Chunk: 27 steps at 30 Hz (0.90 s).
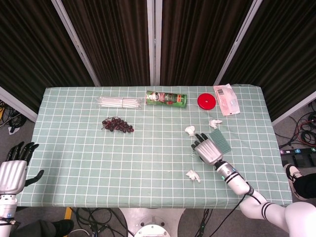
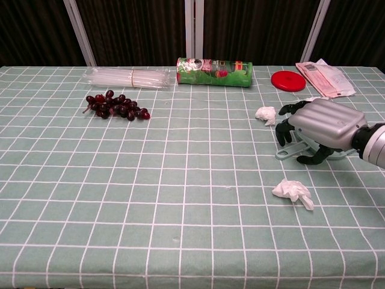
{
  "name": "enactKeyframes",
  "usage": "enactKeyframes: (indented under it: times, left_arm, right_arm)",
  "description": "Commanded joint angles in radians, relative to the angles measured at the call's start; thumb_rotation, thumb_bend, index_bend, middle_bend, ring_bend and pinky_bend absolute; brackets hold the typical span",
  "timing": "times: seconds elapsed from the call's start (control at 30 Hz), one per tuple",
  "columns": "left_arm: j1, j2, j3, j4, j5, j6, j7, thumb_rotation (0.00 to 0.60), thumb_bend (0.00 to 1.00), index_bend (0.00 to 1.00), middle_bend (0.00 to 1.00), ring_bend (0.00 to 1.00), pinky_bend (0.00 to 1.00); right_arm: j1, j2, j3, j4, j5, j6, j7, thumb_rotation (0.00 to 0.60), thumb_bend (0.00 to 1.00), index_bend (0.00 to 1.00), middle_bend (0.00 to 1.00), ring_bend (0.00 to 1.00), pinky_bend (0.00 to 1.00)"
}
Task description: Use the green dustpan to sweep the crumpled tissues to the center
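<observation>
Right hand (image 2: 317, 129) reaches out palm down, fingers curled (contents unclear); left hand (image 1: 13, 168) hangs low at the side, fingers spread.

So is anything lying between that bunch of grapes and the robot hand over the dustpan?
Yes. In the head view, mostly bare checked tablecloth lies between the grapes and the right hand. The nearest tissue sits by the fingertips, on that line.

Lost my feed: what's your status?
Right hand over green plastic dustpan, grip unclear. Left hand open, off table. Nearest crumpled white tissue beside fingertips. Nothing blocking.
</observation>
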Motion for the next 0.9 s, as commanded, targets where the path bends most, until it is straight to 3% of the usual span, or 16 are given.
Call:
enactKeyframes:
  times: [0.03, 0.37, 0.53, 0.77, 0.9]
  left_arm:
    - [-0.001, -0.001, -0.001, 0.002, 0.000, 0.000, -0.002, 0.600, 0.23, 0.15, 0.12, 0.06, 0.12]
    - [0.002, -0.006, 0.001, 0.014, -0.001, -0.002, -0.015, 0.600, 0.23, 0.15, 0.12, 0.06, 0.12]
    - [0.004, -0.006, 0.002, 0.018, 0.000, 0.001, -0.019, 0.600, 0.23, 0.15, 0.12, 0.06, 0.12]
    - [0.006, 0.002, 0.001, 0.010, 0.005, 0.008, -0.017, 0.600, 0.23, 0.15, 0.12, 0.06, 0.12]
    - [0.000, 0.005, -0.001, -0.001, 0.012, 0.006, -0.002, 0.600, 0.23, 0.15, 0.12, 0.06, 0.12]
  right_arm:
    - [0.002, -0.005, -0.004, 0.004, 0.002, -0.003, -0.004, 0.600, 0.21, 0.44, 0.43, 0.12, 0.20]
    - [0.009, -0.018, -0.015, 0.020, 0.004, -0.001, -0.007, 0.600, 0.31, 0.51, 0.49, 0.17, 0.20]
    - [-0.003, 0.003, -0.005, -0.002, -0.005, 0.068, 0.031, 0.600, 0.33, 0.59, 0.53, 0.21, 0.20]
    - [-0.034, 0.156, 0.038, -0.197, 0.002, 0.190, 0.192, 0.600, 0.33, 0.65, 0.58, 0.25, 0.20]
    - [-0.005, 0.239, 0.078, -0.277, 0.016, 0.178, 0.388, 0.600, 0.33, 0.68, 0.60, 0.27, 0.21]
